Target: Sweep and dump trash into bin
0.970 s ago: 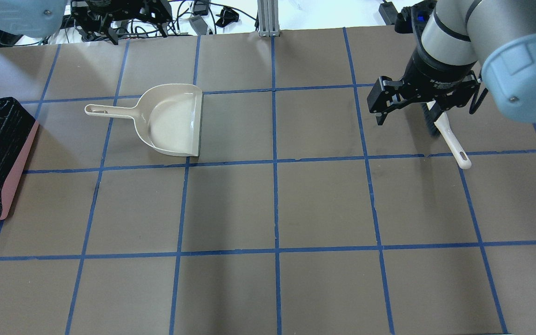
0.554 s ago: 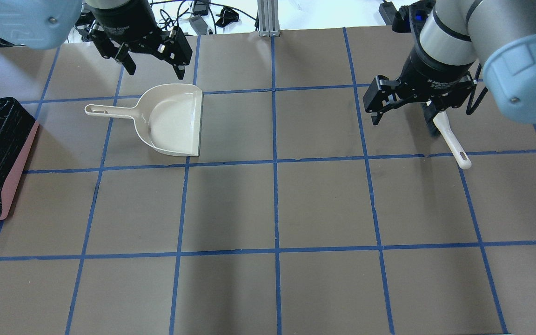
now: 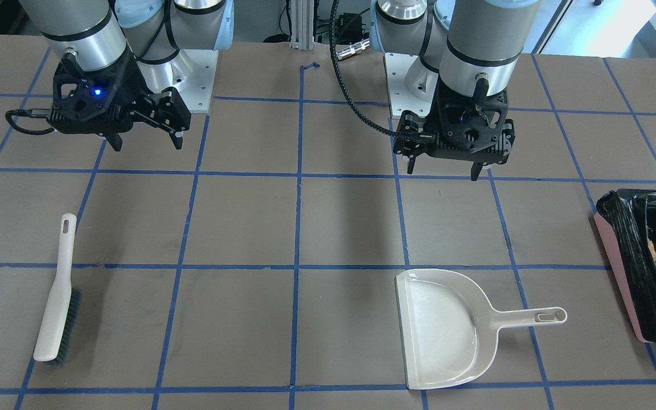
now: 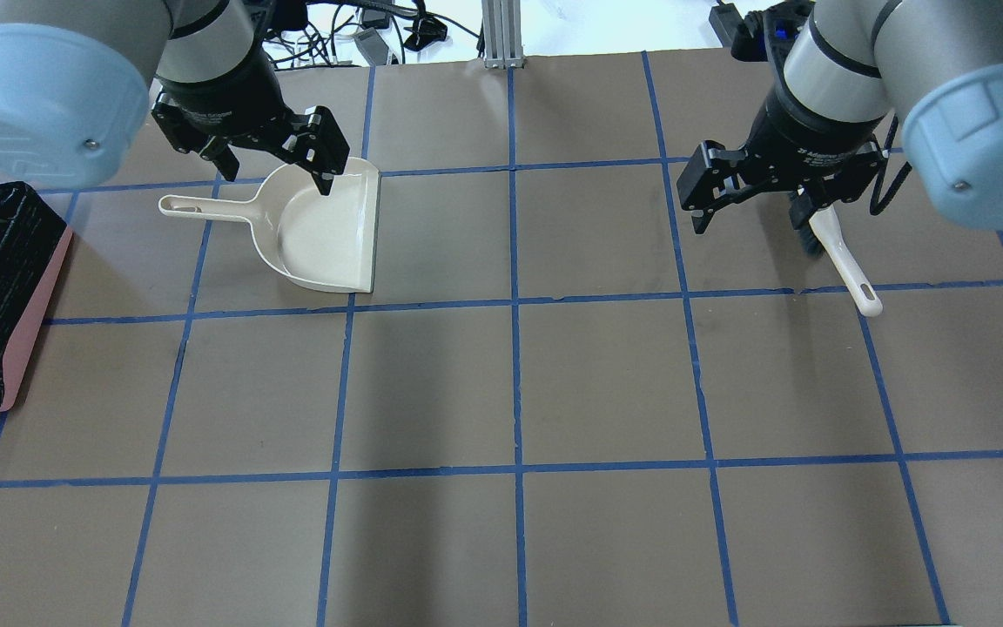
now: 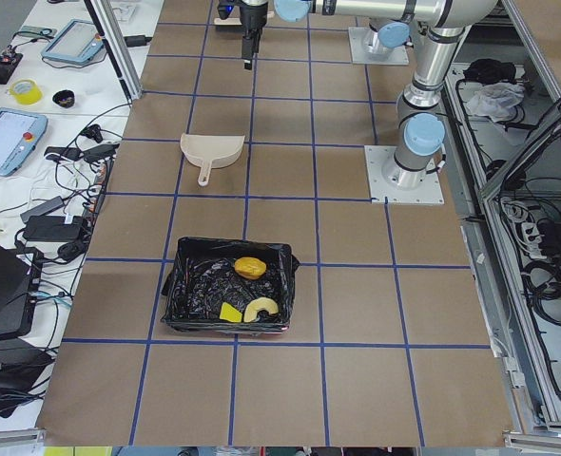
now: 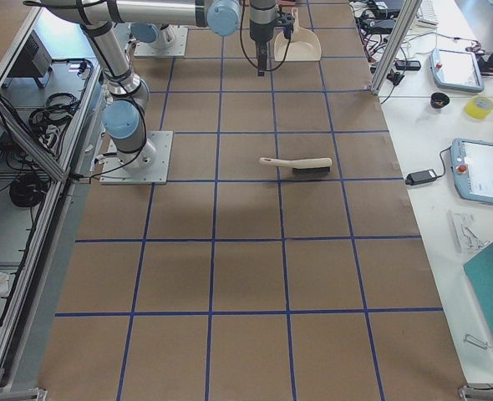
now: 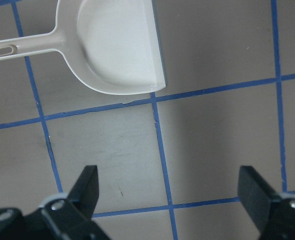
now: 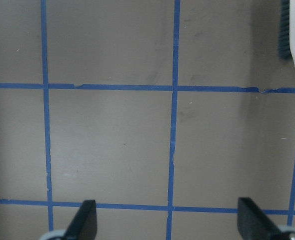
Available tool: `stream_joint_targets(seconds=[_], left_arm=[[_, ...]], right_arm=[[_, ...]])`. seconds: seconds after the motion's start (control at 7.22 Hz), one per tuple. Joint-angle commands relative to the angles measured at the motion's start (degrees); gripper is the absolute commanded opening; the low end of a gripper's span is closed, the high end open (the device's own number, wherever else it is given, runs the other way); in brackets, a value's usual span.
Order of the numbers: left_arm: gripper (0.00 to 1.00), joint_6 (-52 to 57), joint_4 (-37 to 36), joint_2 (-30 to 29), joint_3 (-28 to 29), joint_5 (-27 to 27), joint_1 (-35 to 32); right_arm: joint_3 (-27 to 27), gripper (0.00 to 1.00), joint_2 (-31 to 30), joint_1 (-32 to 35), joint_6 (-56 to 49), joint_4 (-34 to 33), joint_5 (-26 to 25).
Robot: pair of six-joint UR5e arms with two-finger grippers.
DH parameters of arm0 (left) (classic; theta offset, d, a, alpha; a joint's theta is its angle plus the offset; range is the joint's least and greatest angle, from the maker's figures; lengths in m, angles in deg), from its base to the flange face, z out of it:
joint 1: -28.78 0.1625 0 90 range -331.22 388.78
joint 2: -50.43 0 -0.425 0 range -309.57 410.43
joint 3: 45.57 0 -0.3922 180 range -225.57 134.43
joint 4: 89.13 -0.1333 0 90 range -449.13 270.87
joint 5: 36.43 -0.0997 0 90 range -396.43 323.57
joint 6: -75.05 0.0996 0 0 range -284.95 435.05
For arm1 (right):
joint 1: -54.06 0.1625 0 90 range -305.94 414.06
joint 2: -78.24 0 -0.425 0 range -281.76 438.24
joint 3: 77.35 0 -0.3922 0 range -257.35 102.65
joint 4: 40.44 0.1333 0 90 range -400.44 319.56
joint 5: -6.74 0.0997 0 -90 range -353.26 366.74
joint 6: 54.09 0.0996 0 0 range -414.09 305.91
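Note:
The bin [image 5: 178, 285], pinkish with a black bag, sits at the table's left end and also shows in the front view [image 3: 618, 262] and the overhead view [image 4: 31, 322]. In it lie the trash pieces: an orange lump [image 5: 249, 267], a cream curved slice [image 5: 261, 310] and a yellow sponge wedge [image 5: 230, 312]. My left gripper [image 4: 275, 178] is open and empty, hovering over bare table on my side of the beige dustpan [image 4: 323, 226]. My right gripper [image 4: 750, 222] is open and empty, hovering just left of the beige hand brush [image 4: 841, 257].
The dustpan [image 3: 442, 327] lies flat, empty, its handle pointing toward the bin. The brush [image 3: 57, 290] lies on the table on the robot's right side. Brown table [image 4: 606, 392] with a blue tape grid.
My left arm has come into the overhead view and moved back toward me, now clear of the dustpan. My right gripper has barely moved. Dustpan and brush have not moved.

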Motion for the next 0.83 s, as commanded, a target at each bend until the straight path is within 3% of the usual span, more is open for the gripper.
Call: stream_joint_targets(seconds=[0.0, 0.69], left_arm=[[1.00, -1.2, -0.4, 0.2, -0.4, 3.4, 0.9], [1.00, -7.5, -1.1, -0.6, -1.0, 3.4, 0.8]], right_arm=[[0.1, 1.00, 0.1, 0.1, 0.3, 0.0, 0.1], [0.0, 1.00, 0.1, 0.1, 0.4, 0.1, 0.1]])
